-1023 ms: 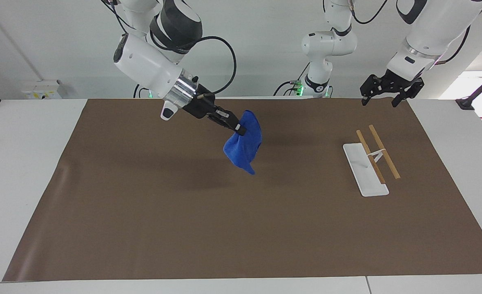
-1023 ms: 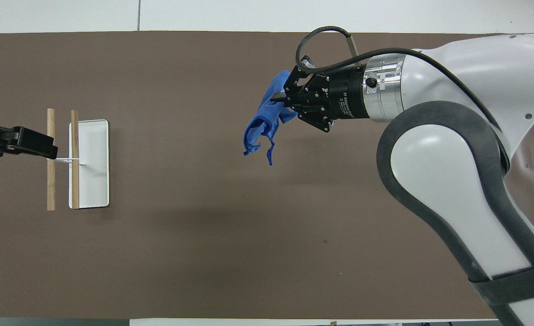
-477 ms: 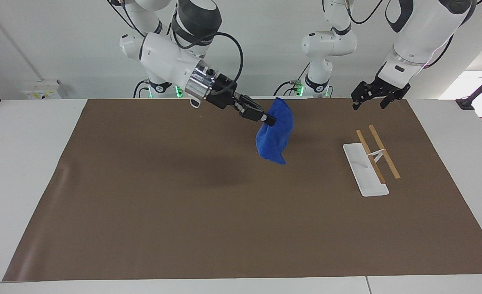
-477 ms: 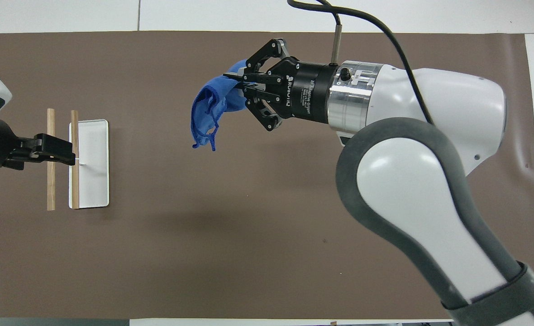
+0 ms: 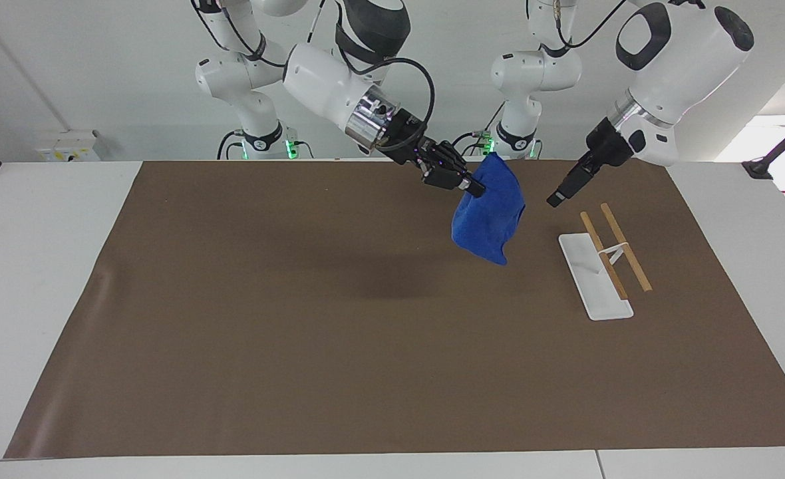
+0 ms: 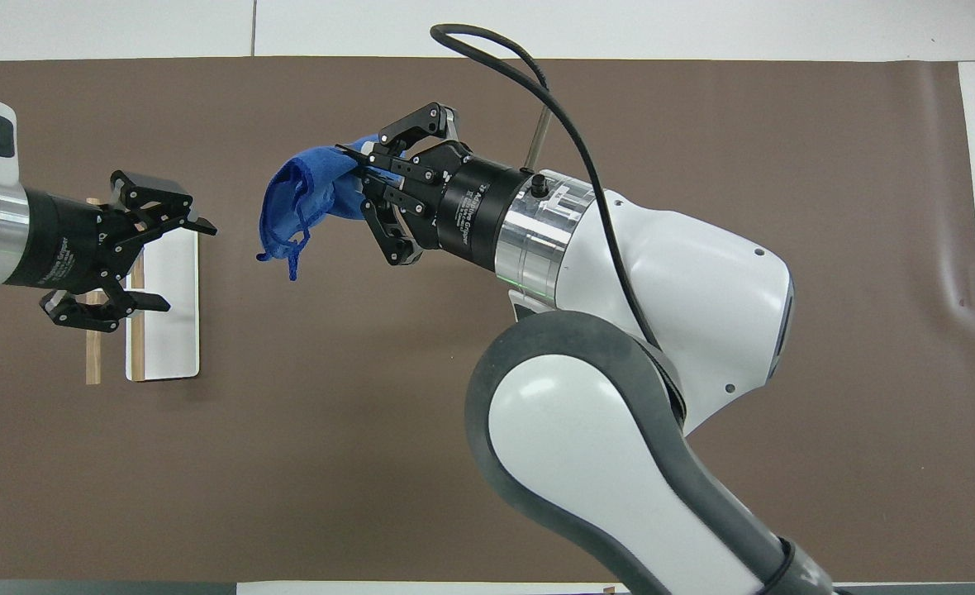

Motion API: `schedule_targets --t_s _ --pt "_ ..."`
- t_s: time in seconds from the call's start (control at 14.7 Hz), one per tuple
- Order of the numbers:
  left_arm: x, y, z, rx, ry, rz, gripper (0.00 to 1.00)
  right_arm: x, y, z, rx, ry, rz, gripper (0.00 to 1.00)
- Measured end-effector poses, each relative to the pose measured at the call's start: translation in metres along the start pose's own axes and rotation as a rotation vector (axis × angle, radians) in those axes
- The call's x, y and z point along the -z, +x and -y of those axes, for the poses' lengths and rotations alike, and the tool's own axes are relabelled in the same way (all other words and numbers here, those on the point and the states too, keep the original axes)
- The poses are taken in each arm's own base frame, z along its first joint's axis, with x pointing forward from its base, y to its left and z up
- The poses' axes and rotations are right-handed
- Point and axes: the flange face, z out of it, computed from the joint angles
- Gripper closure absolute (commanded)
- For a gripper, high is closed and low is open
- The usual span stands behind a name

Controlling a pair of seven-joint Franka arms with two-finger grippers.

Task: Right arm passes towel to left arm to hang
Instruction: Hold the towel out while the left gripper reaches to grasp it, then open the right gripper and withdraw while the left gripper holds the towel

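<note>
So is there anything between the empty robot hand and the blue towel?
No, only air over bare brown mat separates the left end effector from the towel, clearest overhead.

From across the table we look down from a high camera that faces the robots — their bases line the top edge, and the whole brown mat (image 5: 392, 372) fits in frame, so this view sits well back. Our second camera hangs high above the robots' own end, looking forward and steeply down; the right arm (image 6: 644, 347) fills much of it, so it sits nearer. Both views share the mat — and the rack (image 5: 605, 263) (image 6: 161, 310) under the left gripper (image 5: 555, 198) (image 6: 173, 264) — half a turn apart.
</note>
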Motion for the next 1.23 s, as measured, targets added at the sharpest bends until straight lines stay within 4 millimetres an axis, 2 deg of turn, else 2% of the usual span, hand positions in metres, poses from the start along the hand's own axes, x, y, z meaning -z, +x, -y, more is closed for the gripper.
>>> schedule_targets --t_s 0.2,0.41,0.68,1.23 --pt "-0.014 -0.016 -0.013 0.335 -0.065 0.011 0.0 -0.002 -0.002 -0.003 0.001 -0.004 0.002 1.0" --pt "-0.032 -0.031 -0.016 0.525 -0.038 0.045 0.0 -0.002 -0.003 -0.005 0.002 -0.004 0.003 1.0" --pt "-0.053 -0.036 -0.012 0.616 -0.026 0.095 0.0 -0.004 -0.005 -0.008 0.004 -0.009 0.005 1.0" --pt "-0.057 -0.028 -0.018 0.686 -0.151 0.15 0.0 -0.005 -0.005 -0.009 0.009 -0.013 0.005 1.0"
